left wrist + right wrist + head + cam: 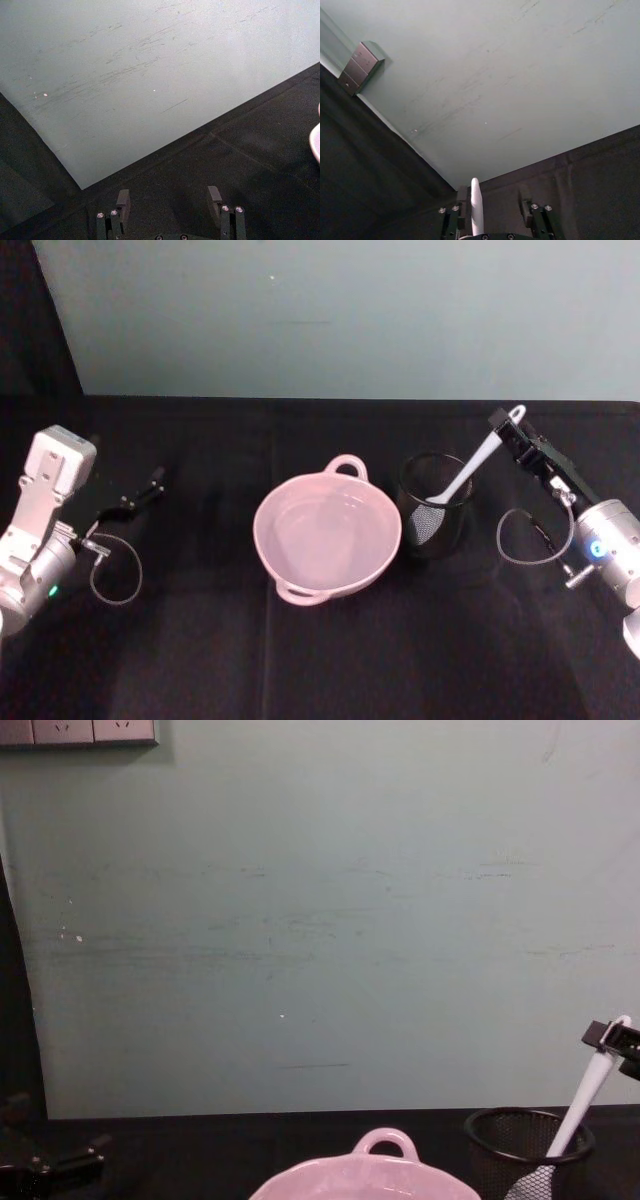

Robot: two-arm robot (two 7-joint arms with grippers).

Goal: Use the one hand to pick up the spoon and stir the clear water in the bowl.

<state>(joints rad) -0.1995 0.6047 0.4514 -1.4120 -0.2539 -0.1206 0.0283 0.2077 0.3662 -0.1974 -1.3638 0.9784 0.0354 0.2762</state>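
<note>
One pale pink shiny round bowl (264,542) sits in the middle of the table's black cloth (200,640). It has two little loop handles, one on the far side and one on the near side. The clear water (325,525) lies flat in it, showing as a faint shine.

Just beside the bowl, on the robot's right, stands one black wire-mesh round cup (447,530). One white plastic spoon (470,472) with a long thin handle leans in this cup. Its flat blade is down inside and its end with the hole sticks up and out to the right.

There are two grippers. The black right gripper (507,430) is up at the top end of the spoon's handle. In the right wrist view its two fingers (462,200) are apart, with the handle (475,207) between them (it is close against one finger, with a wide gap to the other).

The black left gripper (152,483) rests low at the left side of the table, well apart from the bowl. Its two fingers (122,200) are apart too and hold nothing.
</note>
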